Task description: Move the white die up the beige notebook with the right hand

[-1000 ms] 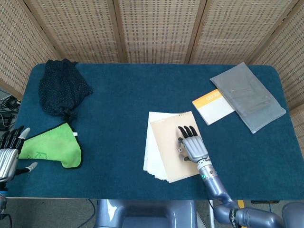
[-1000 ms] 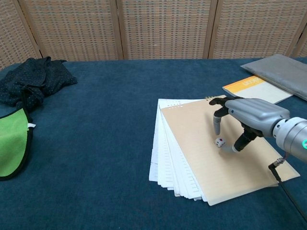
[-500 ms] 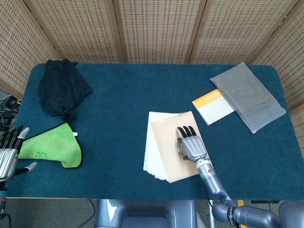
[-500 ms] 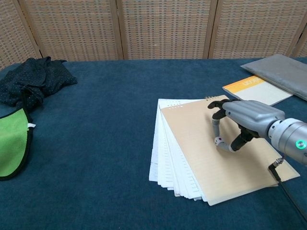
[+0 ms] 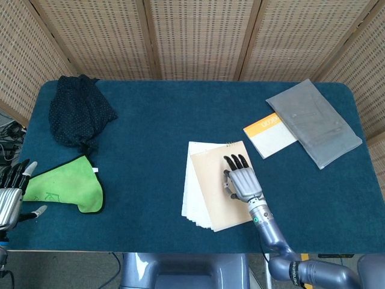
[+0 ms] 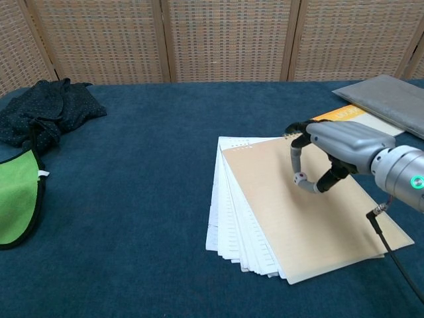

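Observation:
The beige notebook (image 5: 215,194) (image 6: 291,218) lies on a fan of white sheets right of the table's middle. My right hand (image 5: 242,182) (image 6: 338,147) hovers over the notebook's upper half, palm down. It pinches the small white die (image 6: 299,177) between thumb and a finger, just above the cover. From the head view the die shows between thumb and finger. My left hand (image 5: 12,194) hovers over the table's front left corner with fingers spread, holding nothing; only the head view shows it.
A black dotted cloth (image 5: 81,111) (image 6: 43,116) and a green cloth (image 5: 66,188) (image 6: 16,195) lie at the left. An orange-and-white booklet (image 5: 267,133) (image 6: 344,116) and a grey pouch (image 5: 316,123) (image 6: 391,93) sit at the back right, just beyond the notebook.
The right hand has closed thumb and finger on the die and lifted it a little off the notebook. The left hand has not moved.

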### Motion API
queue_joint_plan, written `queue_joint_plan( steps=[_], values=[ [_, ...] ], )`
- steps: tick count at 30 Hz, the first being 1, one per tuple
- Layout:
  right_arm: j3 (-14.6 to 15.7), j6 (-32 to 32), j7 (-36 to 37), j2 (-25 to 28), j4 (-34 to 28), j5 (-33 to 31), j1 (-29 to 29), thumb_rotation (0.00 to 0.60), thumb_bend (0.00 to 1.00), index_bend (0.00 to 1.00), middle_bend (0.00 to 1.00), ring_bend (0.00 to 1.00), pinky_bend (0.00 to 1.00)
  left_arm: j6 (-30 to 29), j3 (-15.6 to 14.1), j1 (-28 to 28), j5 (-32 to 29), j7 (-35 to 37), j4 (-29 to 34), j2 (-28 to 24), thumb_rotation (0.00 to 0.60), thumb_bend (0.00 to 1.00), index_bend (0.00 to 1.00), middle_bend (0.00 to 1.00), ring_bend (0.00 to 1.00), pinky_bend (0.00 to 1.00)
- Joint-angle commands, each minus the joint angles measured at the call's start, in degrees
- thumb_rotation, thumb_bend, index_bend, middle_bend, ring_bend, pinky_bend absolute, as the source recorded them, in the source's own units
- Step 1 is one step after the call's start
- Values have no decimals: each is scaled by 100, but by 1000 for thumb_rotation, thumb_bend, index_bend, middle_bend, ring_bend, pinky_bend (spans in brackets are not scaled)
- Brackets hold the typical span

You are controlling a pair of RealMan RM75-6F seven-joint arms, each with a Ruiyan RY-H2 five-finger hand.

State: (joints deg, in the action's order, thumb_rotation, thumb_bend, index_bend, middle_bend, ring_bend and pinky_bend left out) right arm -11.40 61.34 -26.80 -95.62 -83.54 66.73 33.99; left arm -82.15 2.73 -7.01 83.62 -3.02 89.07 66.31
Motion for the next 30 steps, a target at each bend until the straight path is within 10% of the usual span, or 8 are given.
queue_joint_plan(
  steps=[1, 11, 30],
  values=[
    [-227, 136, -121, 242, -288, 8, 79, 600, 537, 540, 140, 0, 40, -3, 5, 3, -9, 8, -2, -3, 600, 0, 0, 0, 0, 0],
    [-578, 374, -419, 807, -997, -172, 161, 600, 488, 452, 87, 0, 30, 3, -1, -2, -6, -12, 12, -6, 600, 0, 0, 0, 0, 0],
    [285, 954, 148, 1355, -1007, 342, -562, 600, 383, 249, 0, 0, 1, -46, -25, 21, 38, -33, 63, -32, 600, 0, 0, 0, 0, 0]
  ],
)
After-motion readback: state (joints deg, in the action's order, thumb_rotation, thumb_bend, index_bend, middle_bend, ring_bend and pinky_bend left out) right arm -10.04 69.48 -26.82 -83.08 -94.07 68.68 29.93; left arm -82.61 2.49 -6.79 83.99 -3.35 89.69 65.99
